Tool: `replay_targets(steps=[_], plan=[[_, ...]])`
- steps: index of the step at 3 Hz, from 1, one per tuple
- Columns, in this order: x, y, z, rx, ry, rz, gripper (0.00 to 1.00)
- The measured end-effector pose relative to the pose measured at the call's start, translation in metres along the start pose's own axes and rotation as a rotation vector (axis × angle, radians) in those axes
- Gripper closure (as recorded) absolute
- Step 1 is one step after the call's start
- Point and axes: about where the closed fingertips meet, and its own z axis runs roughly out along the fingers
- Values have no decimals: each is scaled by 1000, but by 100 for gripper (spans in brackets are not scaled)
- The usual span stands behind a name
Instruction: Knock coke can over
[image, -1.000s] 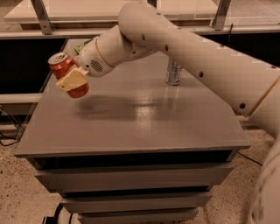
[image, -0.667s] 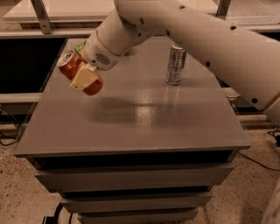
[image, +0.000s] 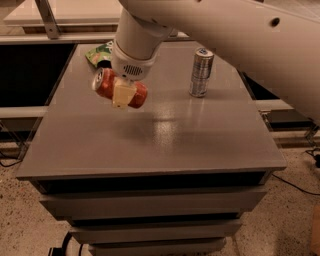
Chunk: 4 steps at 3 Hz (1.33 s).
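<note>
Tipped further than a second ago, the coke can (image: 105, 86) now lies almost on its side and has come in over the table from the left edge. Its silver top points toward 10 o'clock and its base toward 4 o'clock.

The big white arm (image: 220, 35) reaches in from the upper right and fills the top of the view, and its wrist comes down over the can. Below it the grey table (image: 165, 145) takes up most of the rest.

The gripper (image: 122, 95) sits at about 10 o'clock from the table's centre, with its cream fingers (image: 121, 93) clamped across the can's middle. The can hangs well clear of the surface.

A slim silver-and-blue can (image: 201, 72) stands upright at about 1 o'clock, well apart from the gripper. A green packet (image: 99, 54) lies at 11 o'clock near the far edge, partly behind the wrist.
</note>
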Motion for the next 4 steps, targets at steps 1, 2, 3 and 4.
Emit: replay_targets(steps=[1,2,3,4], plan=[[25,7,-4,24,139,-81,100],[48,12,-8,-21,186,-144,84],[64,27,-8,-101,208,-236,60],[80,44,-1,-168,239,-293,36]])
